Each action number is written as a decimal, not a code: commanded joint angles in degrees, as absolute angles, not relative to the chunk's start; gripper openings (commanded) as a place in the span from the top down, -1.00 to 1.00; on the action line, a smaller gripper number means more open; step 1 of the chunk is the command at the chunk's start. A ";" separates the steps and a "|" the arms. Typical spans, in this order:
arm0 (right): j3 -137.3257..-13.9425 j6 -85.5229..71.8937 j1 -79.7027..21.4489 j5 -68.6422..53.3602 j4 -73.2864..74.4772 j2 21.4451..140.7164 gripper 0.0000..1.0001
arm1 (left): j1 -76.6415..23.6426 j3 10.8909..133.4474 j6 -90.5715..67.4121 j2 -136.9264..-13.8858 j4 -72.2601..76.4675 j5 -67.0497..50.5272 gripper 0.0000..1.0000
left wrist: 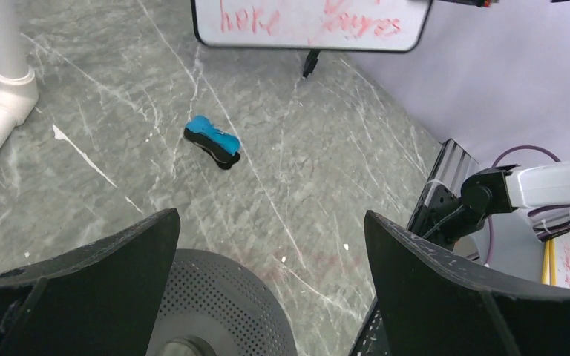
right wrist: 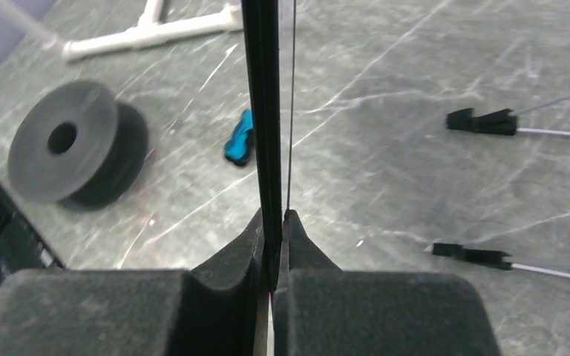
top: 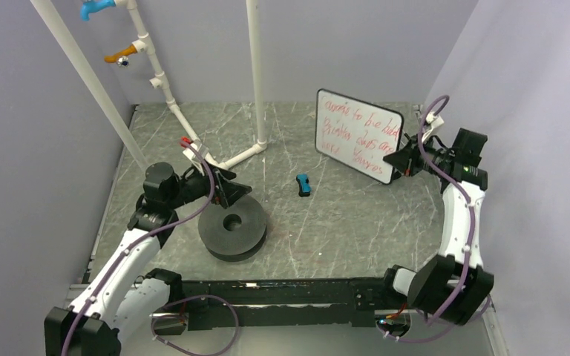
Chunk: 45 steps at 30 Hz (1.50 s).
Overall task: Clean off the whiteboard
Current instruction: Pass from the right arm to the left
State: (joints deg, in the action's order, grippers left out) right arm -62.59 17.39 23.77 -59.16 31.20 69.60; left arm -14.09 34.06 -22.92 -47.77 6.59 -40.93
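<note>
Right tool (top: 403,160): jaws pinched narrow on the right-hand edge of the whiteboard (top: 358,133). Its own camera sees the board edge-on, a thin black line running up from between the pads (right wrist: 223,274).

Board stands roughly upright, somewhat tilted, well apart from the black spool (top: 231,226), off to the spool's far right and near the right wall (top: 519,111). Red handwriting (top: 356,122) covers the face; too scrawled to read with confidence. Whether the lower edge rests on the desk (top: 341,230): cannot tell. Two small black tips on thin pale rods (right wrist: 482,121) show beyond the board; what they belong to is unclear.

Left tool (top: 230,194): jaws wide, holding nothing, hanging over the spool's far rim. In the wrist view the spool is cut off at the bottom and partly hidden by the fingers.

Blue-and-black eraser (top: 303,185) lies between spool and board, apart from both, with open desk all round it. White pipe frame (top: 256,74) stands behind the spool. Walls close in left, back and right.
</note>
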 commanded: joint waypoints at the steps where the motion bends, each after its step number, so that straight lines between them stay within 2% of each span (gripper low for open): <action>1: -62.99 32.75 23.23 -66.81 47.22 62.38 1.00 | -14.79 34.40 -22.27 -50.43 16.00 -42.70 -0.98; 7: -62.56 42.62 18.52 -71.16 58.03 59.08 1.00 | -14.83 34.52 -19.98 -57.15 24.66 -46.06 -0.98; 13: -62.90 33.91 12.09 -69.83 52.49 57.90 1.00 | -15.15 30.72 -29.40 -62.41 40.29 -47.14 -0.98; 20: -72.48 31.71 10.02 -76.18 57.63 61.30 1.00 | -15.49 26.47 -26.83 -61.63 42.09 -44.48 -0.98; 28: -76.15 13.25 8.19 -79.48 45.21 61.62 1.00 | -15.55 22.07 -35.10 -65.42 58.59 -44.67 -0.98; 36: -76.54 -1.81 7.23 -83.16 35.03 60.91 1.00 | -15.71 24.94 -52.08 -73.79 85.92 -49.65 -0.98; 37: -76.15 -2.84 7.12 -83.26 34.24 60.93 1.00 | -15.89 25.49 -54.04 -74.72 88.31 -50.38 -0.96; 40: -74.96 -4.45 6.74 -82.09 32.12 60.66 1.00 | -16.79 27.33 -60.47 -77.69 95.20 -53.70 -0.65; 43: -73.79 -5.56 6.68 -81.91 30.76 60.84 1.00 | -17.60 28.61 -62.44 -78.08 95.36 -55.96 -0.27; 45: -72.48 -6.65 6.69 -81.83 29.33 60.97 1.00 | -17.61 29.16 -62.96 -77.55 95.36 -56.40 0.10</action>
State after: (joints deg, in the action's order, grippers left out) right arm -73.49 -2.04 6.92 -77.91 36.51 62.13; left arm -17.04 26.63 -57.43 -78.15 82.98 -52.05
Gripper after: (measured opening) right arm 0.044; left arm 0.580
